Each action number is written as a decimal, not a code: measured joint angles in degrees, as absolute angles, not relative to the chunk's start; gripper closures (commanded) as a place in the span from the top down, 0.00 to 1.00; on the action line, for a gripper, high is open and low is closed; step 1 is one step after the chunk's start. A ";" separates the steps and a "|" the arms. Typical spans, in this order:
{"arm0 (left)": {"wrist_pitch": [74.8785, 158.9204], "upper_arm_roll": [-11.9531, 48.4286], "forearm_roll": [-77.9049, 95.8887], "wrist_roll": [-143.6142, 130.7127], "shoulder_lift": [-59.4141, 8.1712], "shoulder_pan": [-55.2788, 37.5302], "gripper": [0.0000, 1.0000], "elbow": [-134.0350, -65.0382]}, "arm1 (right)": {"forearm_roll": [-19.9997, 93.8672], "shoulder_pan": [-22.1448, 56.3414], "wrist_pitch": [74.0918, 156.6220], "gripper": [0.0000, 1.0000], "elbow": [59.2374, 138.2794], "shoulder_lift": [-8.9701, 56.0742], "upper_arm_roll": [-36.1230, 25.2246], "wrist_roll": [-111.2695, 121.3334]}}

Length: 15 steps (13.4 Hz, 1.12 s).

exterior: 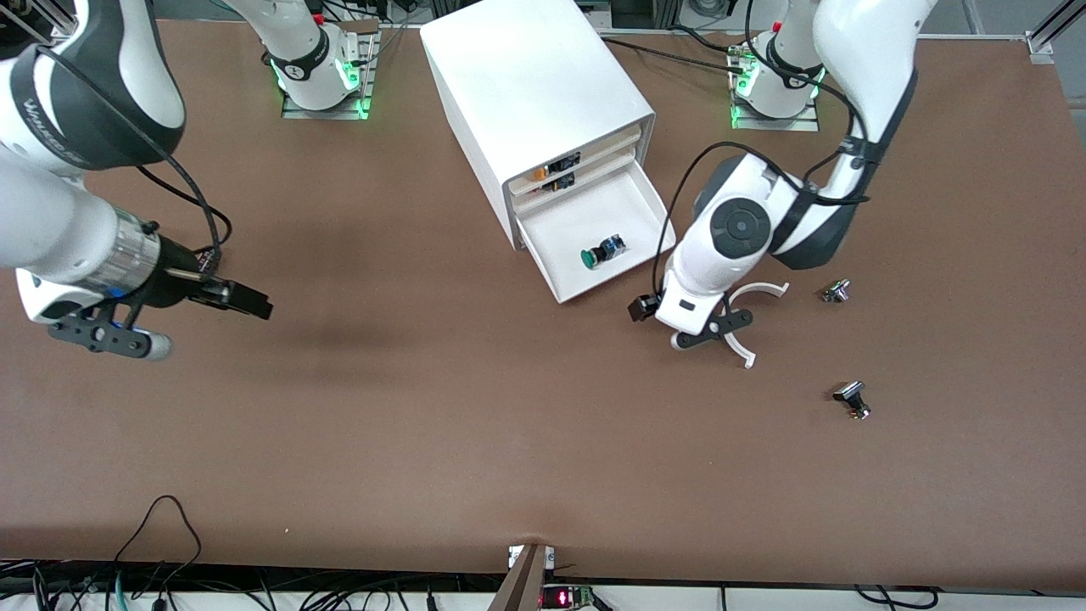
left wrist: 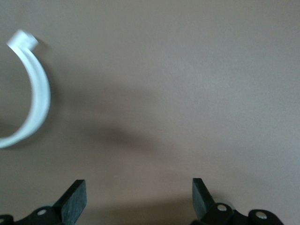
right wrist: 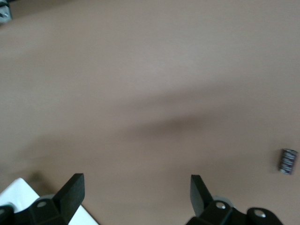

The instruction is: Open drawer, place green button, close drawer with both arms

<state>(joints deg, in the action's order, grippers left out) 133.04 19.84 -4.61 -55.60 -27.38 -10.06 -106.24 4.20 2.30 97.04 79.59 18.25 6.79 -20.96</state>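
Brown table (exterior: 424, 407): green-capped button (exterior: 601, 252) in open drawer (exterior: 567, 227).

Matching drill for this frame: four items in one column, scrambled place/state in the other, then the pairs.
Items:
1. button
2. drawer
3. left hand
4. right hand

States:
A. pulled open at the bottom of the cabinet
B. open, empty, over bare table toward the right arm's end
C. lying in the open tray
D. open, empty, over the table beside a white curved piece

Pairs: 1-C, 2-A, 3-D, 4-B
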 measured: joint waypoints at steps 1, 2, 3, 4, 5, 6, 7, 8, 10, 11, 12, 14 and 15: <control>136.01 20.04 -4.61 -57.88 -27.37 -10.64 0.99 -108.62 | 4.20 2.30 97.37 1.00 81.83 16.31 6.09 -19.43; 137.36 20.16 -4.61 -59.85 -27.36 -11.42 0.99 -110.01 | 4.20 2.31 97.53 1.00 83.86 14.43 5.54 -17.79; 137.91 20.22 -4.61 -61.48 -27.36 -12.27 0.99 -110.81 | 4.20 2.31 97.55 1.00 85.48 12.73 5.07 -16.64; 138.35 20.23 -4.61 -62.54 -27.40 -12.93 0.99 -111.39 | 4.16 2.32 97.54 1.00 86.62 11.32 4.68 -15.93; 138.91 20.22 -4.61 -63.05 -27.51 -13.27 0.99 -111.82 | 4.00 2.31 97.42 1.00 87.49 10.01 4.32 -15.33; 139.30 20.22 -4.61 -63.23 -27.60 -13.35 0.99 -112.12 | 3.52 2.31 97.12 1.00 88.46 8.58 4.07 -14.99; 139.38 20.22 -4.61 -63.33 -27.65 -13.47 0.99 -112.31 | 2.72 2.31 96.94 1.00 89.88 6.82 4.01 -14.89; 139.38 20.23 -4.61 -63.63 -27.66 -13.76 0.99 -112.58 | 1.77 2.33 96.93 1.00 91.85 4.69 4.01 -14.85; 139.39 20.27 -4.61 -64.46 -27.70 -14.75 0.99 -113.32 | -0.04 2.36 97.00 1.00 95.94 0.27 4.01 -14.06; 139.44 20.28 -4.61 -65.03 -27.70 -15.34 0.99 -113.67 | -0.55 2.34 97.01 1.00 97.72 -1.73 3.98 -13.08; 139.54 20.29 -4.61 -65.71 -27.69 -15.98 0.99 -113.88 | -0.77 2.29 97.03 1.00 99.33 -3.51 3.94 -12.51; 139.56 20.30 -4.61 -67.31 -27.69 -17.41 0.99 -113.98 | -0.92 1.98 97.13 1.00 101.99 -6.31 3.82 -11.70; 139.56 20.33 -4.61 -68.01 -27.70 -18.20 0.99 -114.04 | -0.93 1.65 97.22 1.00 103.01 -7.45 3.80 -11.29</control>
<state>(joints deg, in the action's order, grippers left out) 139.56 20.33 -4.61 -68.01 -27.70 -18.20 -114.04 -0.93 1.65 97.22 103.01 -7.45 3.80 -11.29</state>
